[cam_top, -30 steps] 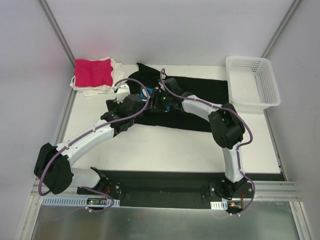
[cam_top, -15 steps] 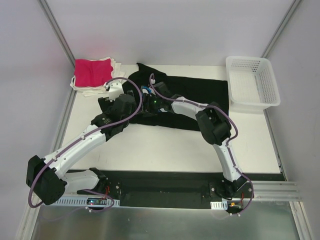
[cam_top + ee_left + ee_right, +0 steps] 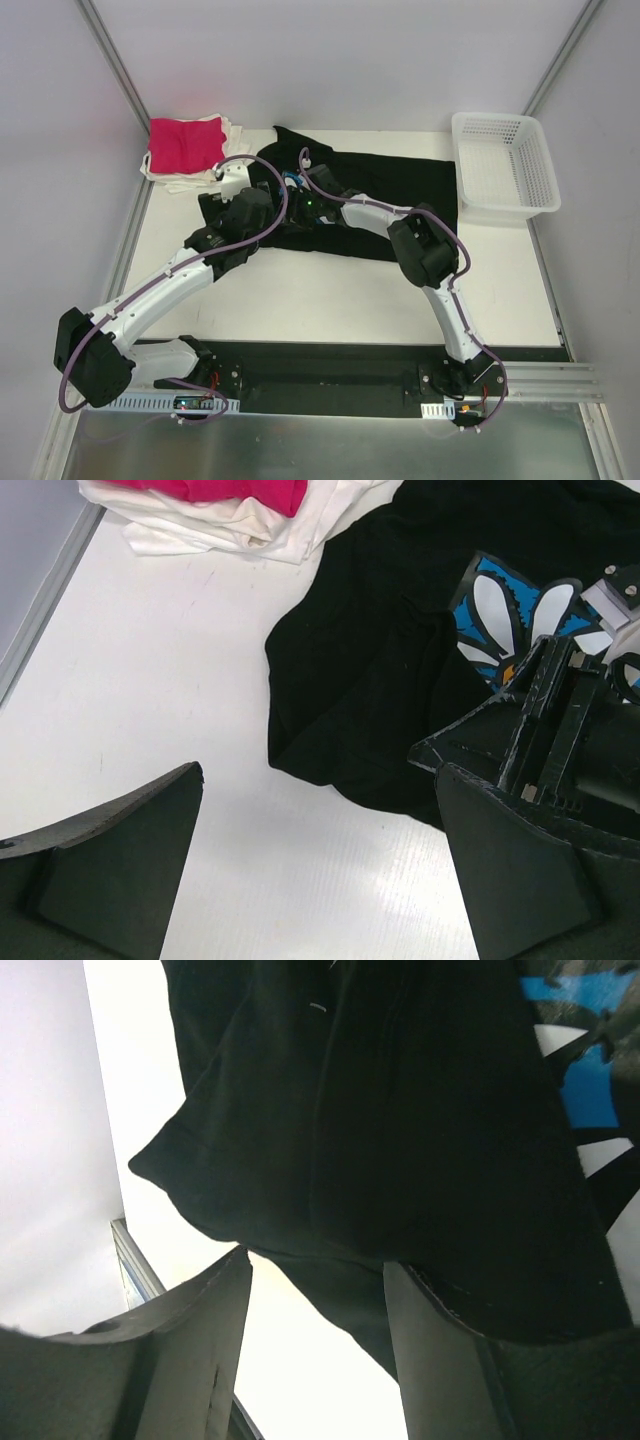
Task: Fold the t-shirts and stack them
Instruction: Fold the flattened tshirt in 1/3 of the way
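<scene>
A large black t-shirt point(image 3: 390, 185) with a blue daisy print point(image 3: 520, 610) lies spread at the back middle of the table. A magenta-pink shirt point(image 3: 185, 145) sits folded on white shirts point(image 3: 260, 525) at the back left. My left gripper point(image 3: 258, 192) is open and empty over the black shirt's left edge; in its wrist view the gripper point(image 3: 320, 770) has bare table between its fingers. My right gripper point(image 3: 287, 185) hangs close beside it over the shirt's left part. In its wrist view the gripper point(image 3: 318, 1260) is open, with a black cloth edge point(image 3: 330, 1160) at its fingertips.
A white mesh basket point(image 3: 505, 165) stands at the back right, touching the black shirt's right end. The two wrists are close together above the shirt; the right gripper's black body point(image 3: 550, 720) fills the right of the left wrist view. Grey walls enclose the table.
Since a second ago the left wrist has risen and the right wrist has moved left and down, toward the black shirt's left edge. In the last half second almost nothing has moved.
</scene>
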You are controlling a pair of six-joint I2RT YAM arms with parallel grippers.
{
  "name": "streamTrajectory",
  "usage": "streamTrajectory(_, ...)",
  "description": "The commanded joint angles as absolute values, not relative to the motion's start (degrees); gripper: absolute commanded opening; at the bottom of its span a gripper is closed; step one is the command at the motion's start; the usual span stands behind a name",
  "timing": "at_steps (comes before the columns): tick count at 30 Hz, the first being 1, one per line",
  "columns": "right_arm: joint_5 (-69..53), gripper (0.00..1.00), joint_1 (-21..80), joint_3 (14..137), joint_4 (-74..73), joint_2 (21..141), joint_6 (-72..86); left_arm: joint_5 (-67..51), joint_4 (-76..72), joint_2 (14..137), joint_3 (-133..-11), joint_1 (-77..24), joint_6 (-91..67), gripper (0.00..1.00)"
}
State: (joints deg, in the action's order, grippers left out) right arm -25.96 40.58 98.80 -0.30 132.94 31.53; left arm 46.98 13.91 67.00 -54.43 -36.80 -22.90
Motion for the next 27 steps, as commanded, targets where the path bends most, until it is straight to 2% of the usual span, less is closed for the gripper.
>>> streamTrajectory(1, -24.96, 0.56, 39.2, 101.87, 0.88, 133.24, 32.26, 48.08, 12.3, 66.97, -54.58, -37.18, -21.18, 0.99)
streamTrajectory(15, -21.71, 0.42, 35.77, 102.04, 0.7, 132.98, 32.17, 46.58, 11.78, 68.2, -54.67, -37.18, -20.66, 0.99)
streamTrajectory(27, -22.76, 0.43, 36.38, 103.45, 0.35, 133.51, 32.87, 46.23, 11.34, 69.78, -54.67, -37.09, -20.48, 0.99)
